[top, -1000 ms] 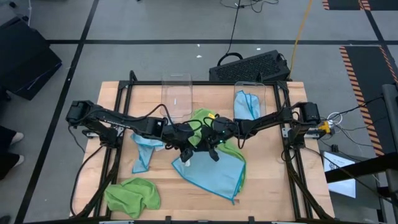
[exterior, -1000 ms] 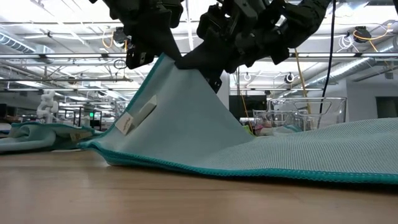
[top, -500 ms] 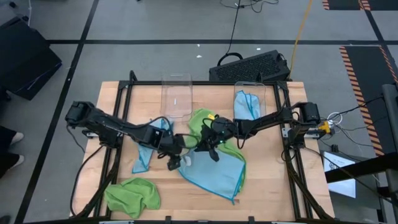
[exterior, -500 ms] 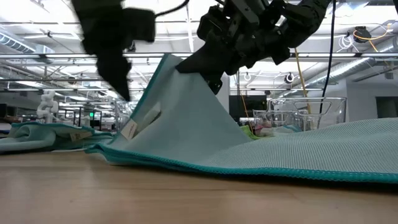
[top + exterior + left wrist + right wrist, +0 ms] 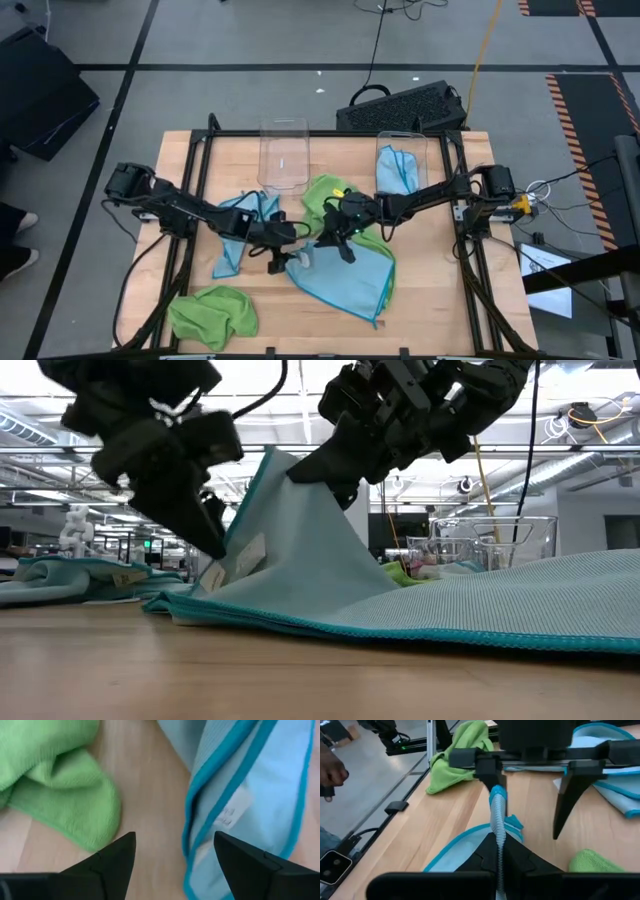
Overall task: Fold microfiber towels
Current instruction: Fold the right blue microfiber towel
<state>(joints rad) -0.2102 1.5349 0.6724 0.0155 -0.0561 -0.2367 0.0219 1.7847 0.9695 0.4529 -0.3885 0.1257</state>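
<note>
From above, the light blue microfiber towel (image 5: 345, 278) lies mid-table, one corner pinched up by the right gripper (image 5: 318, 243), its fingers clamped on the hem. The left gripper (image 5: 172, 852) hovers beside it, spread wide and empty. The left wrist and low views show the towel's white sewn tag (image 5: 231, 811), its print unreadable.

Two clear plastic bins (image 5: 284, 152) (image 5: 402, 150) stand at the wooden worktop's (image 5: 440, 310) far edge; a black case (image 5: 402, 106) lies behind.
</note>
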